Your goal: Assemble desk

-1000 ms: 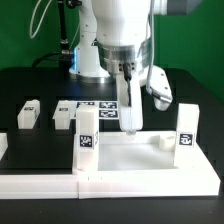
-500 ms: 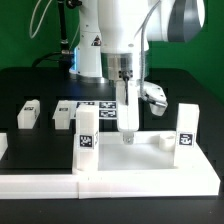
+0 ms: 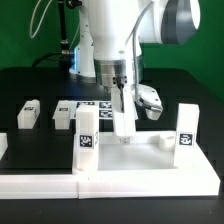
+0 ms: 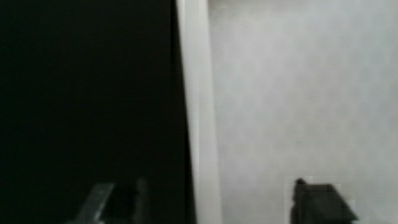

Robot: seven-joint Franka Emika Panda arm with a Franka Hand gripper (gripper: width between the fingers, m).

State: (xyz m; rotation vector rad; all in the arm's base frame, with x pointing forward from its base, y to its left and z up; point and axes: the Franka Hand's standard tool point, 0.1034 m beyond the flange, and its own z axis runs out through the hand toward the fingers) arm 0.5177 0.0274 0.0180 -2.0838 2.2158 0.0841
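The desk top (image 3: 135,160), a white tray with a raised rim, lies at the front with two upright legs on it: one tagged leg (image 3: 88,138) towards the exterior view's left and another (image 3: 186,129) towards its right. Two loose legs (image 3: 28,114) (image 3: 64,116) lie on the black table. My gripper (image 3: 122,130) reaches down at the top's back rim, between the upright legs. In the wrist view the gripper (image 4: 214,200) is open and straddles the rim (image 4: 192,100), with a dark finger (image 4: 320,198) over the white top and a gap on each side.
The marker board (image 3: 100,107) lies flat behind the desk top, under the arm. Long low white border strips (image 3: 110,186) run along the front edge. The arm's white base (image 3: 95,60) stands at the back.
The gripper has come down and shifted slightly towards the exterior view's left, onto the desk top's back rim. The wrist has turned. No part has moved.
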